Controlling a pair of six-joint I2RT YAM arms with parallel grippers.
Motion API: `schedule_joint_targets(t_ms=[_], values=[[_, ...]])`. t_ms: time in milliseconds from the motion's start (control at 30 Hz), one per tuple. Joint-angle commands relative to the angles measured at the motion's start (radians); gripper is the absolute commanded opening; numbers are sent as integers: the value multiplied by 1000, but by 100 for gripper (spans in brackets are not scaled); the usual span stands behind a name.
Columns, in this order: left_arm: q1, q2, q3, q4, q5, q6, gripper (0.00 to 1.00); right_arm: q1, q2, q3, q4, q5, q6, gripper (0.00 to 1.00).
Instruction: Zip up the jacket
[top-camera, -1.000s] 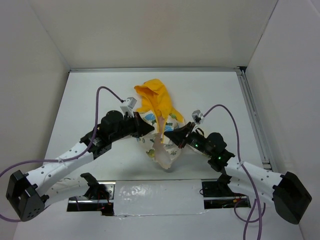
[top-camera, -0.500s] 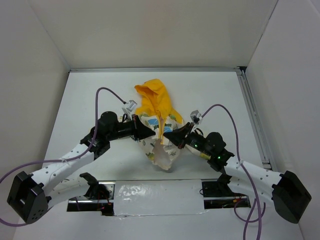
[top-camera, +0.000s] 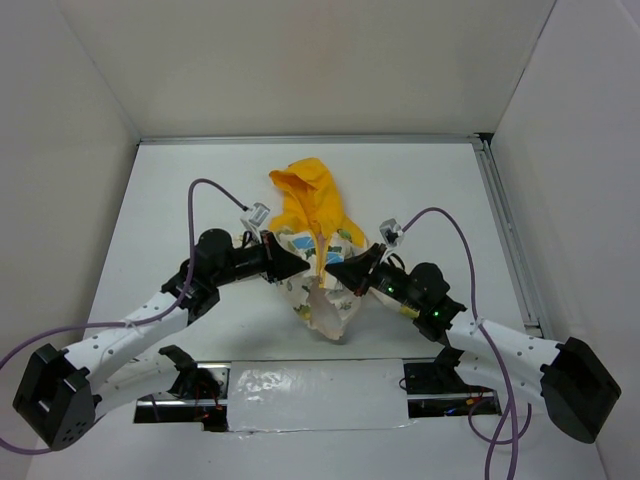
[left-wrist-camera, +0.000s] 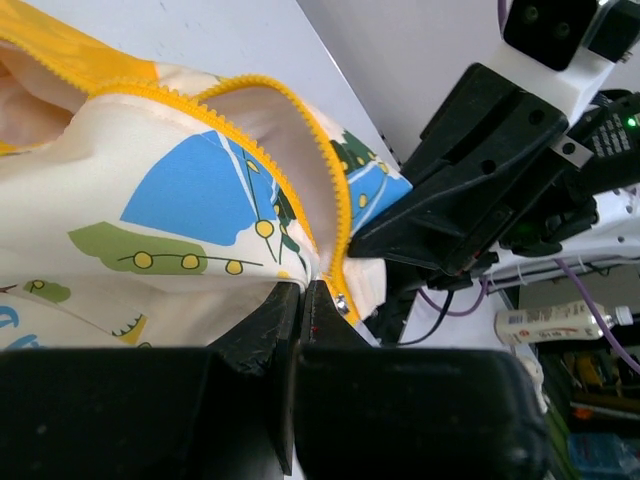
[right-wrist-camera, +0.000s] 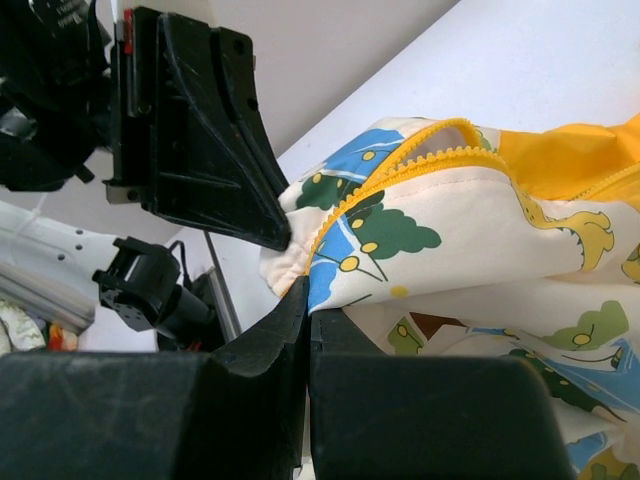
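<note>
Diffuse, even overhead light fell bright on the white table (top-camera: 420, 190); shadows were faint. In the wrist views the jacket (left-wrist-camera: 150, 200) was sharp, while the left end effector (left-wrist-camera: 300, 300) and right end effector (right-wrist-camera: 307, 300) were underexposed, and the backgrounds soft.

Yellow-orange hood on the jacket (top-camera: 312, 215), cream body with blue, green and yellow cartoon prints, yellow zipper teeth (left-wrist-camera: 338, 225), white lining. Left gripper (top-camera: 298, 262) and right gripper (top-camera: 338, 268) black. Cables (top-camera: 205, 185) purple, table (top-camera: 180, 200) white.

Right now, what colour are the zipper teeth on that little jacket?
Yellow-orange zipper teeth edge the cream, cartoon-printed jacket; the left wrist view shows them best.
</note>
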Motion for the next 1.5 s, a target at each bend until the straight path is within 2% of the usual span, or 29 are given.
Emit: schedule_joint_targets(t_ms=[0,533,667,1233,1333,1467], values=[[4,-20,-11,99,-71,-27,0,6,-13,51,74,21,37,0],[4,3,-4,123,-39,-130,0,4,19,99,49,74,13,0],[2,0,-14,117,-31,-153,0,-8,39,82,109,79,37,0],[5,-36,-57,180,121,-202,0,-11,73,63,178,123,23,0],[7,-52,-63,174,118,-211,0,-8,84,83,114,73,5,3],[7,-68,-60,165,104,-208,0,19,107,106,53,-4,-15,17]])
